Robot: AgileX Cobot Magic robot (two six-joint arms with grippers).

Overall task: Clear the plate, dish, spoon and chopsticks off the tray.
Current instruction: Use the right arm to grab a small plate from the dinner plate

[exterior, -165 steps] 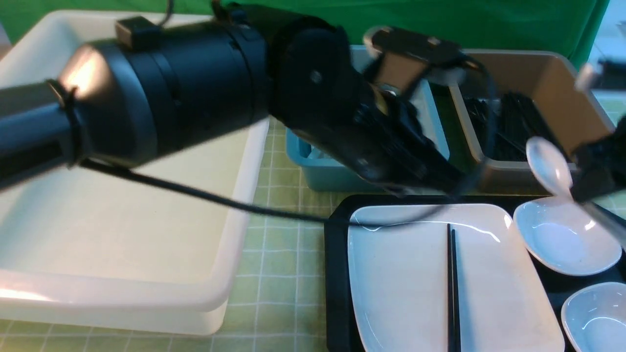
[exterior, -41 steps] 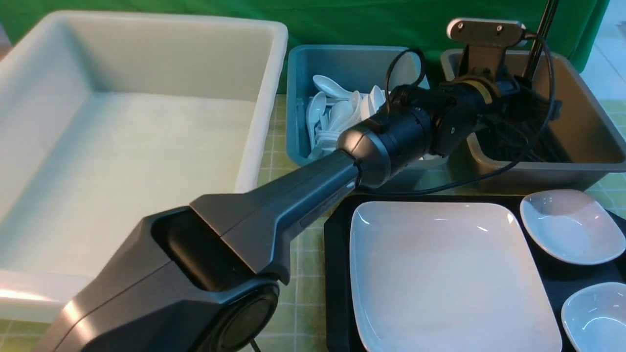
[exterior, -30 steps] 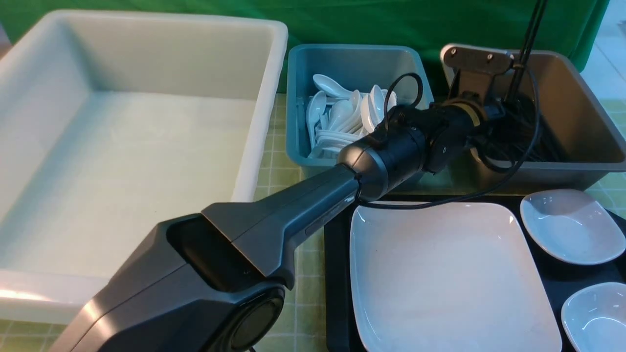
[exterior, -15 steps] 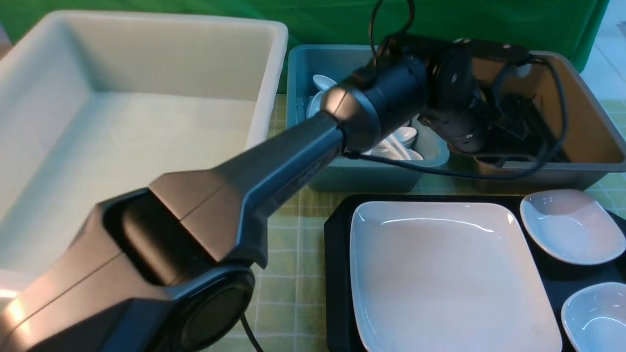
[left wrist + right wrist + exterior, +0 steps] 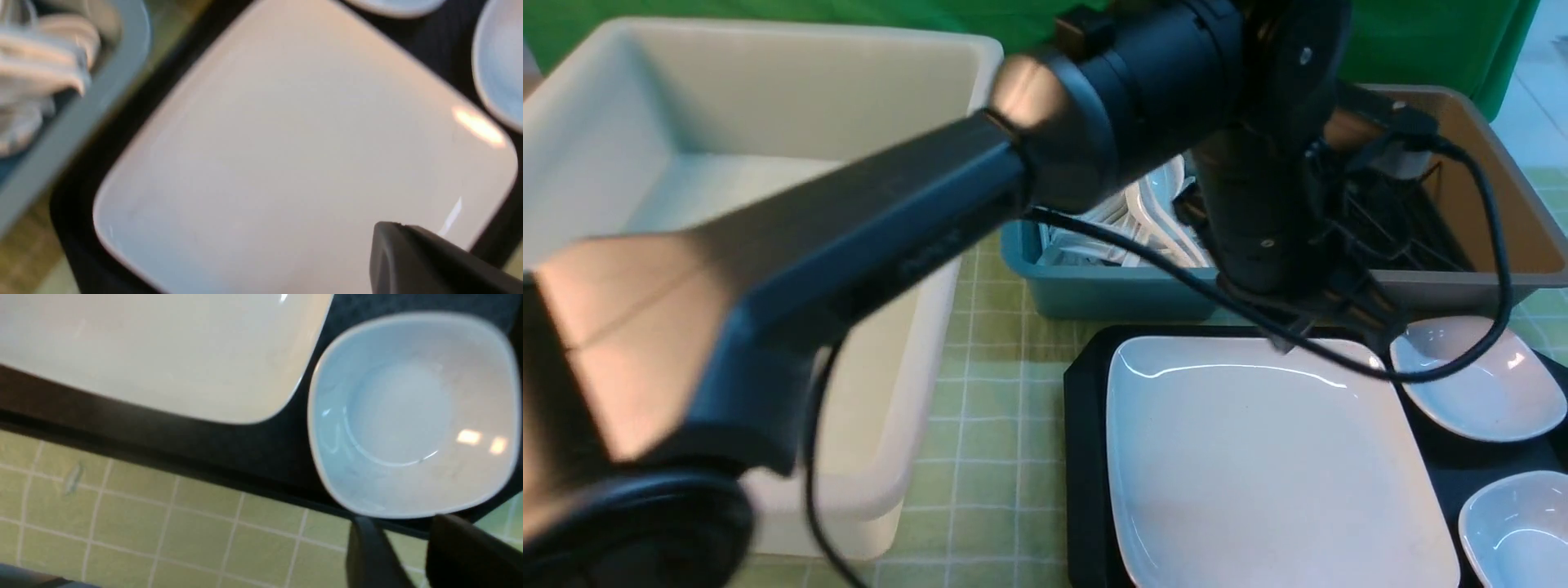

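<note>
The large glossy white rounded-square plate (image 5: 1274,465) lies flat on the black rectangular tray (image 5: 1082,457), filling most of its left part. The left gripper (image 5: 1335,327) hangs over the plate's far edge, jaws closed and holding nothing. The right gripper (image 5: 404,524) (seen only from its own wrist) has its jaws parted and empty, just beside a small white rounded-square dish (image 5: 412,416) on the tray.

Left arm (image 5: 849,229) reaches forward, left tool (image 5: 1339,331) closed; right tool (image 5: 404,539) stands parted.
</note>
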